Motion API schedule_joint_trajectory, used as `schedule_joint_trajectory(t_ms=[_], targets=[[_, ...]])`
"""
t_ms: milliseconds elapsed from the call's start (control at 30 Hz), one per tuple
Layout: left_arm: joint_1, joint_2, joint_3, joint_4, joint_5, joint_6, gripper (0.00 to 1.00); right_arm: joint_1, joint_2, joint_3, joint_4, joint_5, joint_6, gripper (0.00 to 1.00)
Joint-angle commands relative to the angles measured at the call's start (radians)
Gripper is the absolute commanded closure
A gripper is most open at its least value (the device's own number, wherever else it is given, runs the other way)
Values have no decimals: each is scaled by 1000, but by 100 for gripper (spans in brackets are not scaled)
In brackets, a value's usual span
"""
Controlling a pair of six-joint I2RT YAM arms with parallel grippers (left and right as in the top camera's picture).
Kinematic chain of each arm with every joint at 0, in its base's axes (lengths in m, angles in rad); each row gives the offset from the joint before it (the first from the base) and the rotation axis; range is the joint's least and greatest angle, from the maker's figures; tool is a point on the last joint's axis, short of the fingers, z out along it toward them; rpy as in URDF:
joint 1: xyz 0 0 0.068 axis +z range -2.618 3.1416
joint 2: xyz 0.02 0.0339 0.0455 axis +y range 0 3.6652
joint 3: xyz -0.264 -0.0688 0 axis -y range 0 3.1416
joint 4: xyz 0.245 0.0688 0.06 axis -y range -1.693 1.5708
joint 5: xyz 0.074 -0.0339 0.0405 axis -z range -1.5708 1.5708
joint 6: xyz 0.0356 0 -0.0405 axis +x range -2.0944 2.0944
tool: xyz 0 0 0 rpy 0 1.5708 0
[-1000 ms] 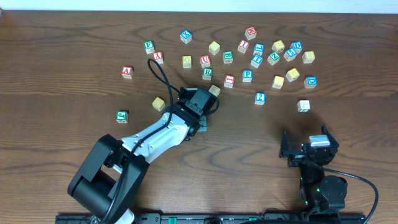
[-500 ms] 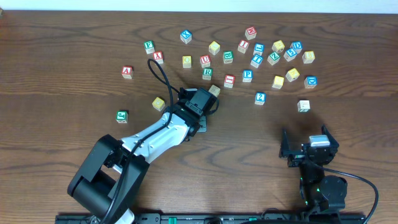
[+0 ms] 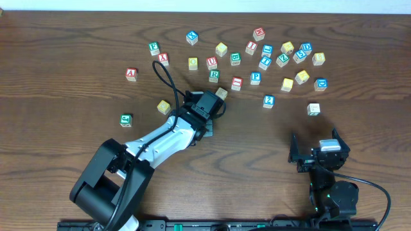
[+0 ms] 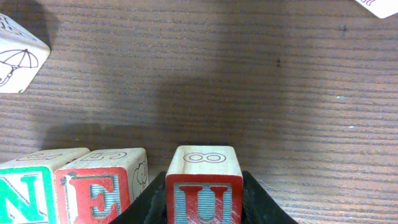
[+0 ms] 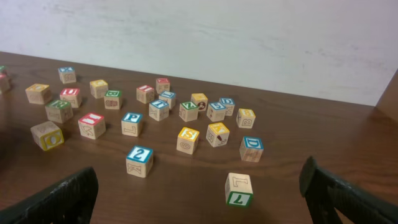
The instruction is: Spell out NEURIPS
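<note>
Black fingers (image 4: 258, 208) of the left gripper (image 4: 205, 202) are clamped on either side of the U block (image 4: 203, 163), red letter facing the wrist camera. The block sits at the right end of the row, just beside the E block (image 4: 99, 186), with the N block (image 4: 28, 193) beyond that. Whether the U is already down on the table (image 4: 280, 93) I cannot tell, since its lower edge is cut off.

The main risk is the near finger, which stands in the narrow gap between U and E. If the jaws spread wide on release, that finger may shove the E sideways and skew the row. If the block is not yet seated, it may also tip or twist as it drops.

The left wrist view shows the row and the grip but little else — only a stray umbrella block (image 4: 18, 59) and the corner of another block. From overhead, the arm (image 3: 164, 135) covers the row entirely, yet the loose letters show there, among them the R block (image 3: 214, 75) and P block (image 3: 255, 77). The right gripper (image 5: 199, 193) hangs well apart from the work with its fingers spread wide and nothing between them. Its own camera shows the scattered blocks from the side.
</note>
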Motion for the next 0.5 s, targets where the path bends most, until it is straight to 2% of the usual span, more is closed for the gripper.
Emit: schedule_joint_trajectory(t_ms=[0, 467], targets=[[1, 29, -8, -17, -2, -10, 93, -9, -2, -1, -5, 0, 14, 1], [1, 29, -8, -24, -2, -10, 92, -9, -2, -1, -5, 1, 15, 1]])
